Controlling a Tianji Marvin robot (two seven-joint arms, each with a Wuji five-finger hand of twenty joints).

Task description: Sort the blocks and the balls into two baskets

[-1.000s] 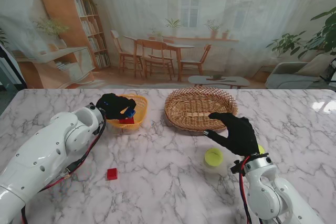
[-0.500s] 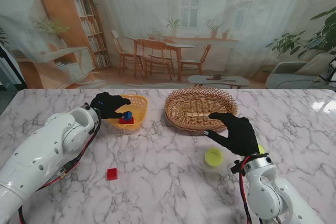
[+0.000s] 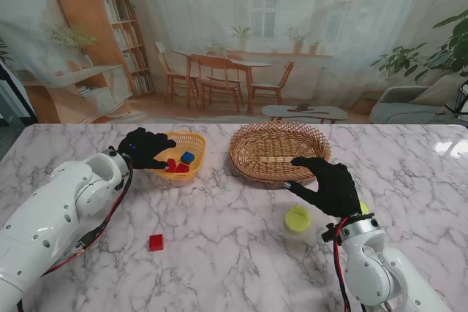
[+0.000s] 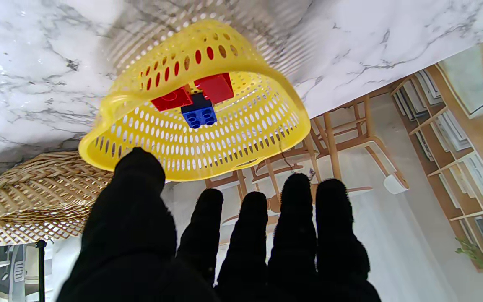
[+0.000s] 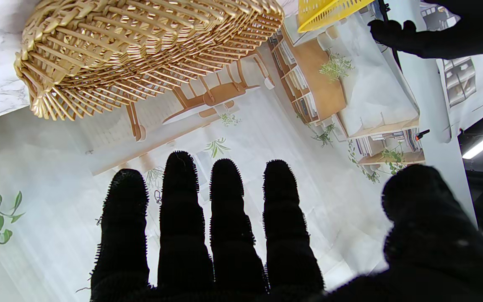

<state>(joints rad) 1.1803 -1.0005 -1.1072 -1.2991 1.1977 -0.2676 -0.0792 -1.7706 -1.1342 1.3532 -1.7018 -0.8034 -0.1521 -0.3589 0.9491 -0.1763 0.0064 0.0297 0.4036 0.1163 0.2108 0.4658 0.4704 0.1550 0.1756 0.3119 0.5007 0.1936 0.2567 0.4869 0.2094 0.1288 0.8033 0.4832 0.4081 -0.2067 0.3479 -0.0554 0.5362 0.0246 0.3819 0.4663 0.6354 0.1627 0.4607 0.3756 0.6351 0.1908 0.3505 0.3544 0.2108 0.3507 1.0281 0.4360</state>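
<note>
The yellow plastic basket (image 3: pixel 191 144) (image 4: pixel 241 138) holds two red blocks (image 3: pixel 176 166) (image 4: pixel 216 87) and a blue block (image 3: pixel 187 157) (image 4: pixel 198 114). My left hand (image 3: pixel 142 147) (image 4: pixel 224 247) hovers open at that basket's left rim, holding nothing. One more red block (image 3: pixel 156 242) lies on the table nearer to me. The wicker basket (image 3: pixel 276 151) (image 5: pixel 141 50) stands to the right with nothing visible in it. My right hand (image 3: pixel 329 184) (image 5: pixel 241 235) is open beside its near right rim. A yellow-green ball (image 3: pixel 297 217) lies just left of that hand, and another ball (image 3: pixel 363 207) peeks out behind the wrist.
The marble table (image 3: pixel 234 253) reaches to a printed room backdrop (image 3: pixel 241 42) at its far edge. My left arm (image 3: pixel 66 210) crosses the near left part of the table and the right arm (image 3: pixel 373 268) rises at the near right.
My left hand has let the blue block drop into the yellow basket and stayed at its left rim. The right hand has not moved.
</note>
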